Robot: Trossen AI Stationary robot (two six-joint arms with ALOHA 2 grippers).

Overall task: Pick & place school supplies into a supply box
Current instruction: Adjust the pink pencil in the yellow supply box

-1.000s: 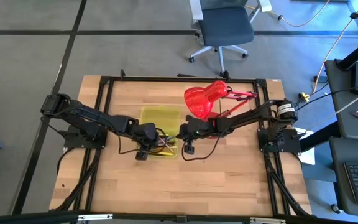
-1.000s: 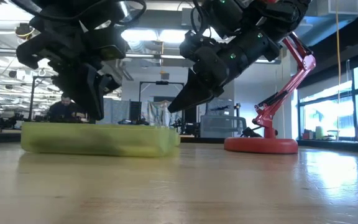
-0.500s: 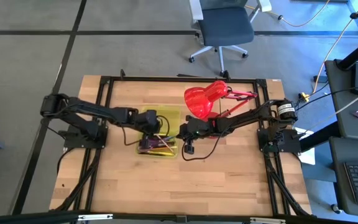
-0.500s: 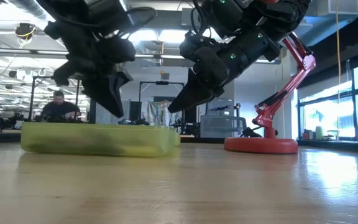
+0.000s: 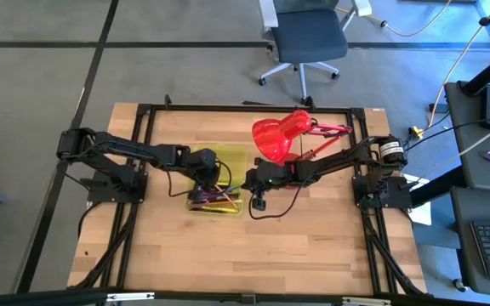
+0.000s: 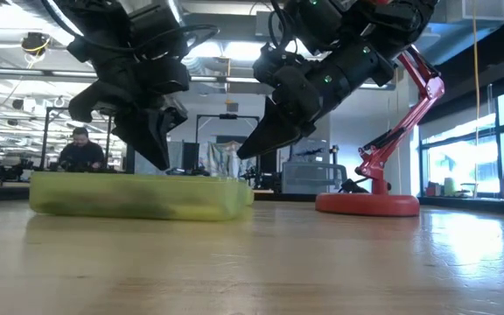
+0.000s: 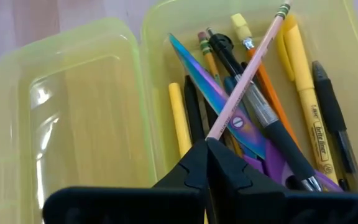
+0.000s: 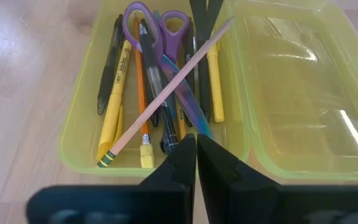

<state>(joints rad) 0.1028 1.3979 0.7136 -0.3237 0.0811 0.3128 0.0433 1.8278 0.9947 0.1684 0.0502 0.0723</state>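
The supply box (image 5: 220, 180) is a translucent yellow-green box lying open on the table. Its lid (image 7: 73, 124) is folded flat beside the base (image 8: 79, 143). Pens, pencils and purple-handled scissors (image 7: 253, 140) lie in the base. A pink pencil (image 7: 244, 74) slants across them. My left gripper (image 7: 206, 142) is shut over the base and reaches down to rim height in the low view (image 6: 160, 159). My right gripper (image 8: 196, 144) is shut and hovers just above the box's right end (image 6: 248, 150), touching nothing. My left gripper is shut empty by the pink pencil's plain end (image 7: 211, 133), coming from above and slanting down into the base. The pencil tilts across the scissors and pens. Its green-ferruled eraser end (image 8: 106, 162) rests at the base's wall on the right gripper's side.
A red desk lamp (image 5: 279, 136) stands at the table's far right, with its base (image 6: 367, 204) behind the right arm. The black frame rails (image 5: 143, 153) run along the table's sides. Bare wood (image 5: 253, 255) lies toward the near edge. A person (image 6: 80, 150) sits in the room beyond.
My left gripper has moved from the box's near-left corner toward the far and right, over the open base. It has turned and stayed at about the same height. My right arm has kept still.
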